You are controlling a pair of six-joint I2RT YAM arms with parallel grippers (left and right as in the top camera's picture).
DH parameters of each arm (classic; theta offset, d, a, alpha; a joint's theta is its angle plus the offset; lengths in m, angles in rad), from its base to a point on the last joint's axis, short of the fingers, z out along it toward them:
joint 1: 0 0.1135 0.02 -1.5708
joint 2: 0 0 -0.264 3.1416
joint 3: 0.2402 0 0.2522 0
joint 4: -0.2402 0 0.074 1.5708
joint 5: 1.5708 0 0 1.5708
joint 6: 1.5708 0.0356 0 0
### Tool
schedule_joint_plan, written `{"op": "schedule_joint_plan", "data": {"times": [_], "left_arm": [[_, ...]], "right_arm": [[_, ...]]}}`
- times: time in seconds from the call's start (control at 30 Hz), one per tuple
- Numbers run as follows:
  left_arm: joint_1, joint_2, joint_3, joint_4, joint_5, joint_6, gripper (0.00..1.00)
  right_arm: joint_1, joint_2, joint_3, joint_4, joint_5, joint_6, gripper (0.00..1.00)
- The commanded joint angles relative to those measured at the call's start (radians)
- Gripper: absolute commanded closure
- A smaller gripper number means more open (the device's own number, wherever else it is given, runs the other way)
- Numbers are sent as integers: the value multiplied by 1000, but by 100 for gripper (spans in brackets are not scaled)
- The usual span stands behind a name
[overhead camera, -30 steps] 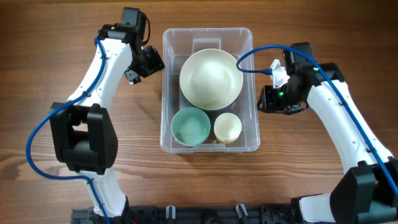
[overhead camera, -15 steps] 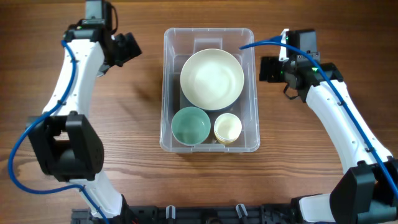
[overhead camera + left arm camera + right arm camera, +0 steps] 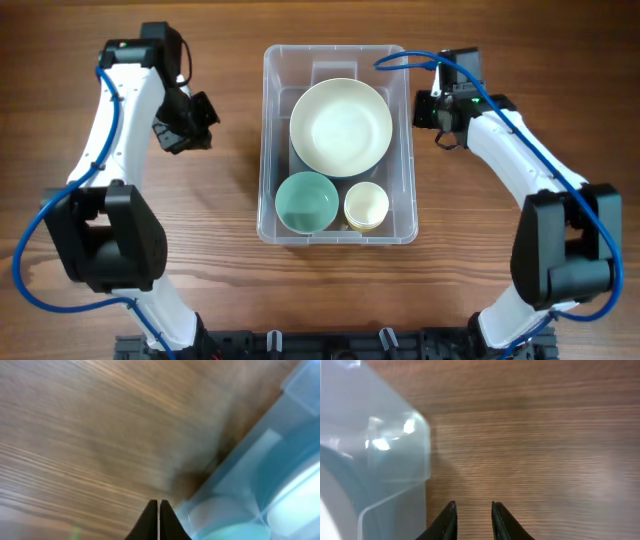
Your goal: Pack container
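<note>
Overhead: container (image 3: 268, 150), clear plastic, sits upright mid-worktop (image 3: 450, 260), long axis running 12 to 6. Inside it are 3 items. A large cream bowl (image 3: 340, 127) fills the 12 o'clock half. A teal bowl (image 3: 307, 203) is at approx 7 o'clock and a small cream cup (image 3: 366, 206) at approx 5 o'clock. These two stand side by side, just beside or touching each other and the big bowl's edge; can't tell which. All open side up. A strip of bare base shows at the 12 o'clock end, w/ a moulded recess. Left gripper (image 3: 158, 503) is outside the container, off its wall at approx 10 o'clock and apart from it, over bare wood. In the left wrist view its fingers are pressed together w/ no gap and nothing between them. That view is blurred, w/ the container's corner at 3 to 5 o'clock of the frame, near the tips. Right gripper (image 3: 472, 506) is off the opposite wall at approx 2 o'clock, near the rim but not touching. Its fingers stand a narrow gap apart and hold nothing, w/ only wood grain between them. In the right wrist view the container's rounded corner is at 9 o'clock of the frame, clear of the fingers.
</note>
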Motion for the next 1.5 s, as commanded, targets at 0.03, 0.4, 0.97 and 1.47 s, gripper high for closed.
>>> {"op": "schedule_joint_plan", "data": {"times": [0.03,0.4,0.97,1.47], "left_arm": [[-59,-22,-2,-49,33,5,96],[-109,-22,-2,-51,31,8,91],[3,-25,-2,357,-115,16,0],[-78,-562,-121,243,-126,48,0]], "right_arm": [[4,15,12,48,-154,8,76],[4,14,12,84,-257,-36,66],[-38,-224,93,-140,41,-35,0],[-38,-779,10,-444,94,94,0]]}}
